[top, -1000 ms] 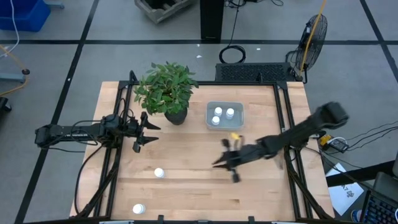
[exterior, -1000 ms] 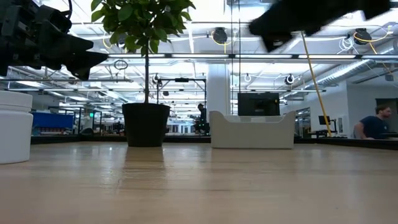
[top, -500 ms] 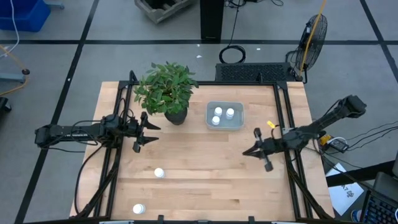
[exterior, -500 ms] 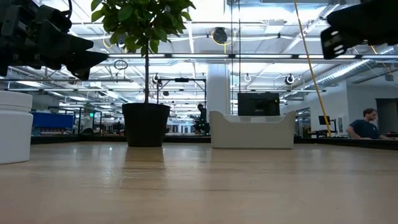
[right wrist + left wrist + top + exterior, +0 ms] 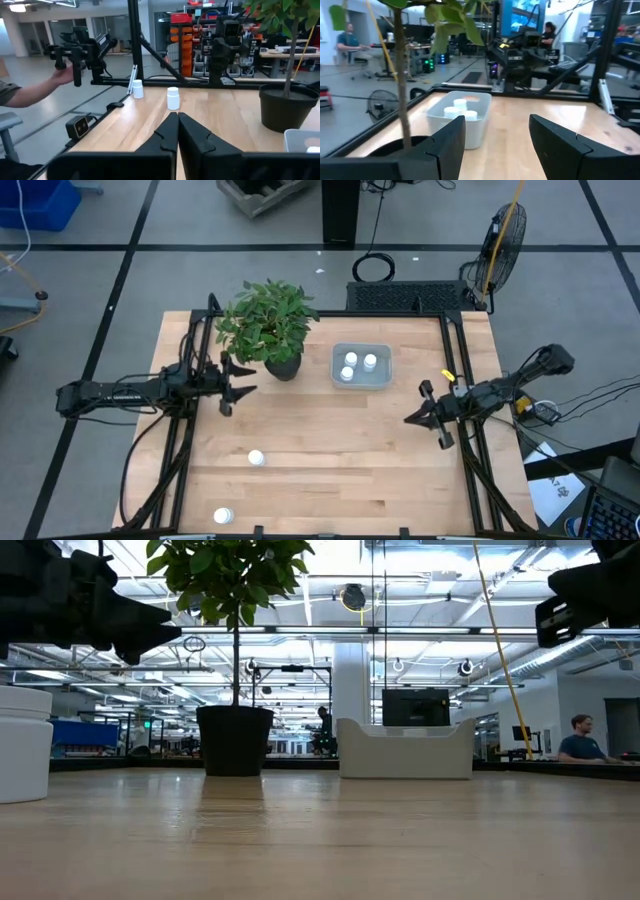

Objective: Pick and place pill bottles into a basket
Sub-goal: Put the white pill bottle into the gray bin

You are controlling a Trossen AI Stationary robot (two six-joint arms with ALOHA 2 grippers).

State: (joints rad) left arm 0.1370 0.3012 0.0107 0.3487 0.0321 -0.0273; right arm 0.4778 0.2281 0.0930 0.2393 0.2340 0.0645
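Pill bottles on the surface: two stand upright, caps up, long axis vertical, well apart from each other; one sits left of centre, the other close to the near edge.
Left gripper: fingers spread wide with nothing between them, hovering just left of the plant pot and above the wood.
Plant: leafy green bush in a dark pot, near the far edge, just left of the basket.
Basket: pale shallow bin right of the pot, long side running left to right; three bottles and stand upright inside, touching or nearly so.
Open room: bare wood spreads between the loose bottles and the right arm.
Right gripper: fingers pressed together, holding nothing, raised off the wood near the right rail, pointing left.
Surface edges: black rails run along both sides.
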